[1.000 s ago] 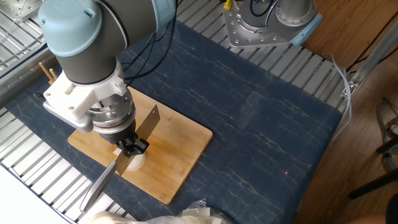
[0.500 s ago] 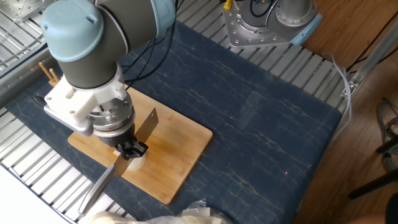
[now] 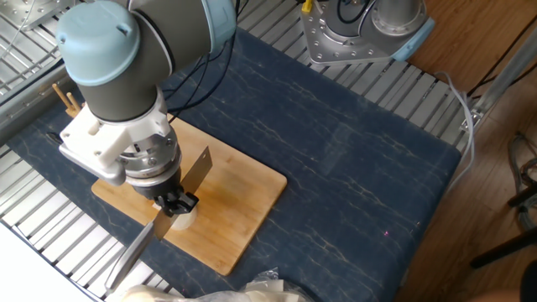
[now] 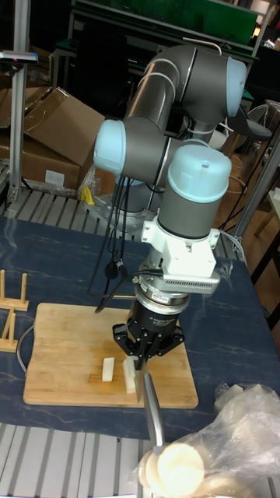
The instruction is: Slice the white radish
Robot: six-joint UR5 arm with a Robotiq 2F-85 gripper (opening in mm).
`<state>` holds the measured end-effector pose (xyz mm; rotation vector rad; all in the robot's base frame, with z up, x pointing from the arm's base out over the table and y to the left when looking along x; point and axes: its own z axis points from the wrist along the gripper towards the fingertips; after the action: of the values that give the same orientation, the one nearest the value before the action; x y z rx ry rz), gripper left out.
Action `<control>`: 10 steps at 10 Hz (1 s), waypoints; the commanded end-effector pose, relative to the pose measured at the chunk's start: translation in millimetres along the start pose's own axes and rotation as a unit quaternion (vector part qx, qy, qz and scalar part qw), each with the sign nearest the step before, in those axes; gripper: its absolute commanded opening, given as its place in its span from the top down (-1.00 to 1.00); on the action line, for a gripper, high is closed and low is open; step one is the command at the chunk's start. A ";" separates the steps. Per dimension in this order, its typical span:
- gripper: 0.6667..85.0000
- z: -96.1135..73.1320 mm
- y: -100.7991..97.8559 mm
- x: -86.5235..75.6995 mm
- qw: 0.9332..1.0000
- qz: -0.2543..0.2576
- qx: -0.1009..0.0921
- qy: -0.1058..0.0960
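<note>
A clear plastic bag [image 4: 225, 443] at the near edge holds pale round slices. The gripper [image 4: 144, 354] pinches a knife [image 3: 143, 239], blade down on the white radish [image 4: 128, 376] (two pale pieces) on the cutting board [image 3: 239, 189]. Since half a second ago, almost nothing has moved.

Both pictures are bright and mostly sharp. In the fixed view, soft even light falls on the blue table [image 3: 352, 159], and the arm [image 3: 117, 75] casts only a faint shadow on the wooden board [image 3: 239, 197]. The knife blade [image 3: 198, 167] shines a little. In the tall fixed view, the room behind is dim, and the plastic bag [image 4: 222, 447] at the bottom looks blurry and glary.
</note>
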<state>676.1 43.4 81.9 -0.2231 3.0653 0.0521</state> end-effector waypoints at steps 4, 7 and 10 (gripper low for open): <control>0.99 2.8 0.6 -2.9 1.000 0.003 -0.002 -0.004; 0.99 6.1 -3.9 -2.9 1.000 -0.001 -0.001 -0.006; 0.99 13.9 -6.9 -7.9 1.000 0.000 0.002 -0.013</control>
<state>681.7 38.5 72.2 -0.2313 3.0513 0.0371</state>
